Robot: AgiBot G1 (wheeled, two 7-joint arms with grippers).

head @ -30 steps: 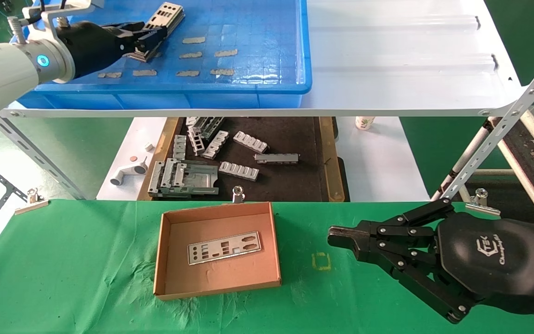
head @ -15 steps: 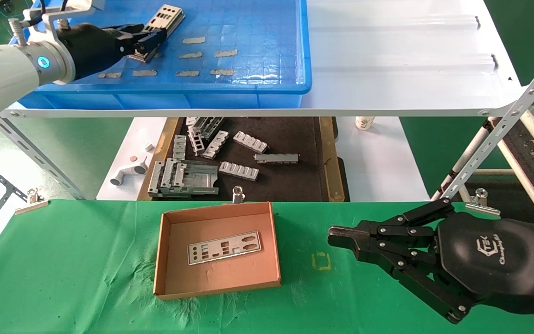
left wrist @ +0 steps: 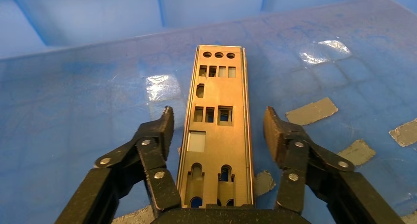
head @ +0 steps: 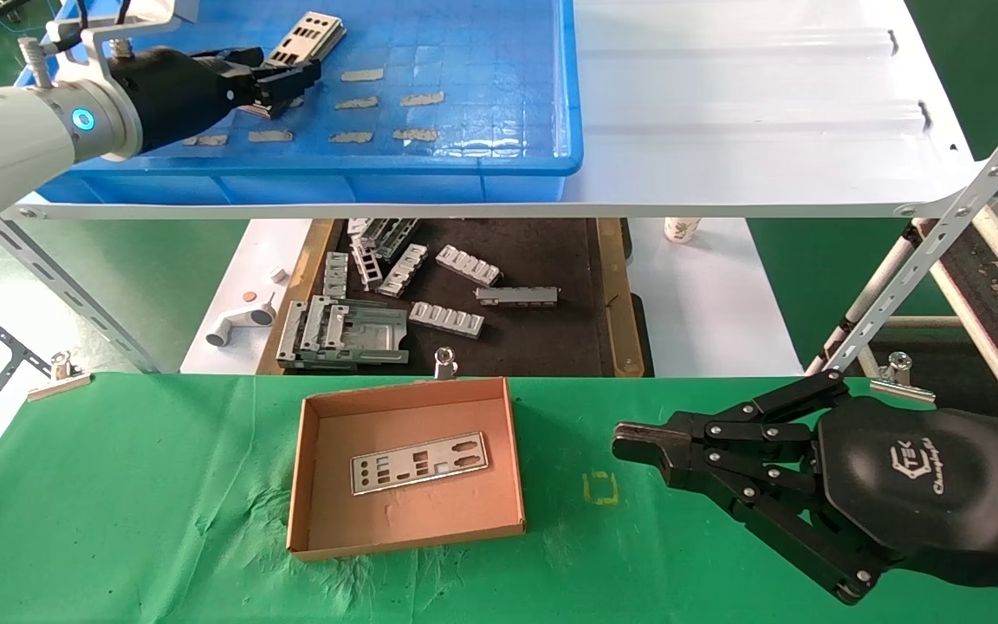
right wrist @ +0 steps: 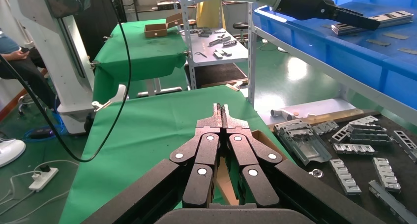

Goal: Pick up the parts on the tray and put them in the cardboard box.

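Up in the tray [head: 499,130], my left gripper [left wrist: 219,130] has backed off a bit.
Jaws wide around a part [left wrist: 216,135], not squeezing; right gripper [head: 638,442] closed, parked by the box [head: 512,451].

The left arm [head: 5,143] has a white shell with a glowing blue ring, then a black wrist and a silver bracket with bolts. The left gripper [left wrist: 219,130] has black linked fingers with silver rivets. The right gripper [head: 629,442] is black too, its rounded housing printed with a white logo.
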